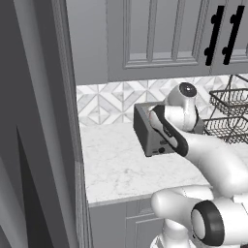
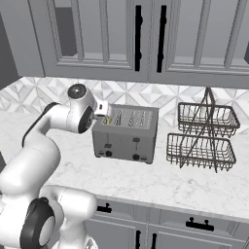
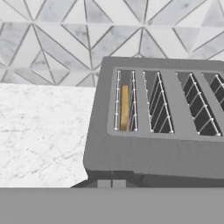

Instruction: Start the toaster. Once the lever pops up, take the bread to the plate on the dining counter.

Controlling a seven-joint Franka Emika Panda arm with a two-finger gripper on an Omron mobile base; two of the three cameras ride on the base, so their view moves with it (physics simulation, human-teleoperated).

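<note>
Right now the toaster [image 2: 126, 133] stands on the marble counter [image 1: 116, 167], close to the patterned tile backsplash [image 3: 65, 39], with a two-tier wire basket rack [image 2: 204, 136] just beside it to the right in the right base view. Its long front face carries two small black slider tabs, and the lever [image 2: 108, 145] on the left one sits low on that face, with round black knobs beneath. From the hand view four slots with wire guides run across the toaster's top, and the bread [image 3: 124, 107] stands on edge down inside the leftmost slot, its tan surface showing between the guides and its top below the slot's rim. The white arm bends over the counter from the base and its hand hangs at the toaster's left end, above the top edge, near the slot with the bread. The gripper [image 2: 104, 109] is mostly hidden behind the wrist in both base views, and the hand view does not show its finger tips clearly, so I cannot tell whether the jaws are apart or together. Grey cabinet doors [image 2: 146, 39] with black handles hang above the counter
</note>
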